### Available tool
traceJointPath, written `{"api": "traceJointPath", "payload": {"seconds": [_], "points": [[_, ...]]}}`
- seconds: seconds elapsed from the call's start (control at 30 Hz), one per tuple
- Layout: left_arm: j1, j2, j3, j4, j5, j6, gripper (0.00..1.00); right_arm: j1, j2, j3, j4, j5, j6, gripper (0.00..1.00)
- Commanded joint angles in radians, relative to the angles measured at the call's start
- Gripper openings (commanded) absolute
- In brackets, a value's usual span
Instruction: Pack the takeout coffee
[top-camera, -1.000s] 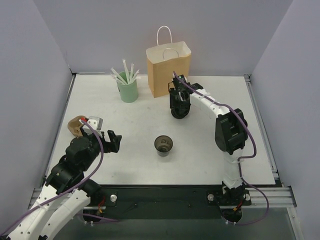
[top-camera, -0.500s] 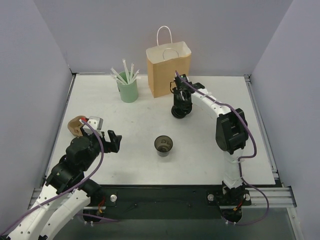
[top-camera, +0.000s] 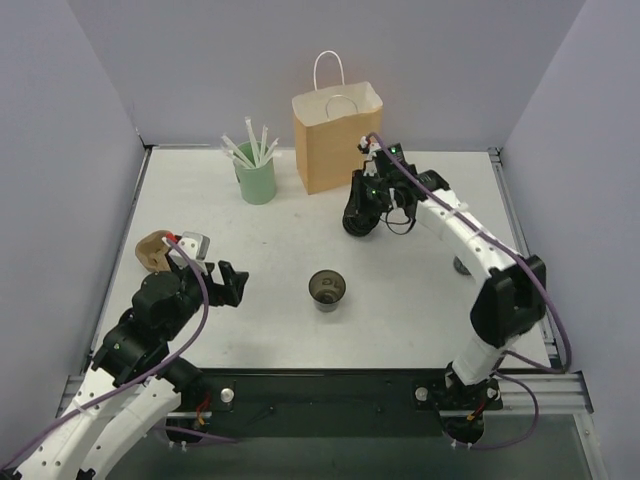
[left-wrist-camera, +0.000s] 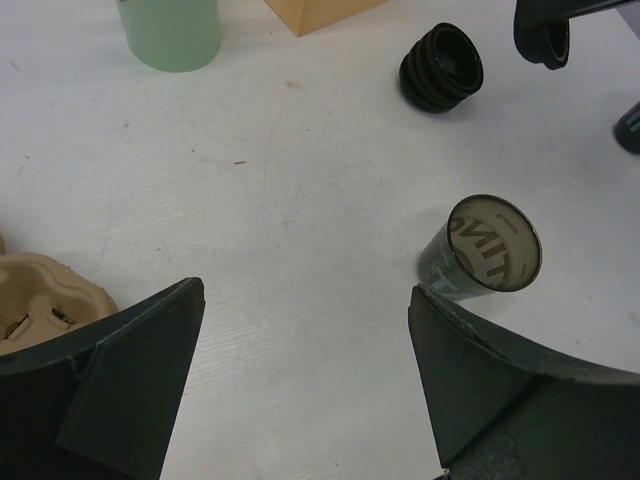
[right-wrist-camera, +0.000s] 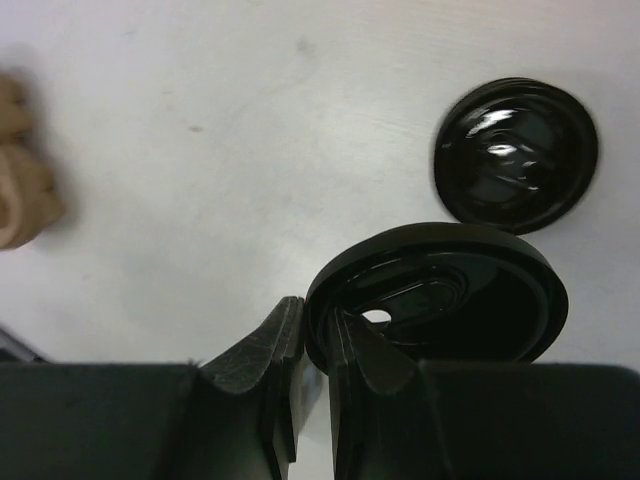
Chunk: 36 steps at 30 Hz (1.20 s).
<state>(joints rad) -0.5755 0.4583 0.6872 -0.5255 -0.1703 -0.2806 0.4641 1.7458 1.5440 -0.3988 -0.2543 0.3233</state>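
While your right hand (right-wrist-camera: 312, 330) pinches the black lid (right-wrist-camera: 440, 290) near the tabletop's (top-camera: 250, 330) far edge, the cup (top-camera: 327, 288) stands in the middle. Your left hand (left-wrist-camera: 303, 300) is wide. From above, the lid is hard to see.

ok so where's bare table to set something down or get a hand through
Widest bare patch: mid-table between the mint-green cup, the cup carrier and the black cup. Also bare right of the black cup, out to the right arm. Crowded by the paper bag: the lid stack and the right gripper with its lid sit close there.
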Motion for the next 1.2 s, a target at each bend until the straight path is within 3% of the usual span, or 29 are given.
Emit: {"api": "traceJointPath", "payload": {"seconds": [0.0,0.2,0.23,0.43,0.47,0.6,0.7,1.03,1.17], "points": [[-0.004,-0.007,0.041,0.038,0.070,-0.040,0.93,0.045,-0.248,-0.164,0.079,-0.342,0.015,0.12],[-0.004,-0.004,0.072,-0.014,0.236,-0.190,0.89,0.181,-0.498,-0.384,0.361,-0.611,0.305,0.13],[-0.004,-0.009,0.096,-0.033,0.244,-0.210,0.89,0.198,-0.525,-0.447,0.505,-0.641,0.423,0.13],[-0.004,-0.066,0.106,0.089,0.405,-0.322,0.90,0.337,-0.649,-0.557,0.716,-0.665,0.581,0.13],[-0.004,-0.072,0.086,0.120,0.435,-0.330,0.89,0.347,-0.658,-0.576,0.779,-0.686,0.676,0.13],[-0.004,-0.115,0.022,0.252,0.518,-0.330,0.88,0.373,-0.646,-0.688,1.337,-0.754,0.998,0.13],[-0.004,-0.119,-0.008,0.303,0.571,-0.324,0.87,0.373,-0.615,-0.702,1.478,-0.773,1.108,0.13],[-0.004,-0.113,-0.006,0.373,0.656,-0.308,0.82,0.372,-0.577,-0.697,1.568,-0.778,1.157,0.12],[-0.004,-0.113,0.017,0.415,0.704,-0.338,0.80,0.369,-0.615,-0.682,1.393,-0.741,1.039,0.12]]}}
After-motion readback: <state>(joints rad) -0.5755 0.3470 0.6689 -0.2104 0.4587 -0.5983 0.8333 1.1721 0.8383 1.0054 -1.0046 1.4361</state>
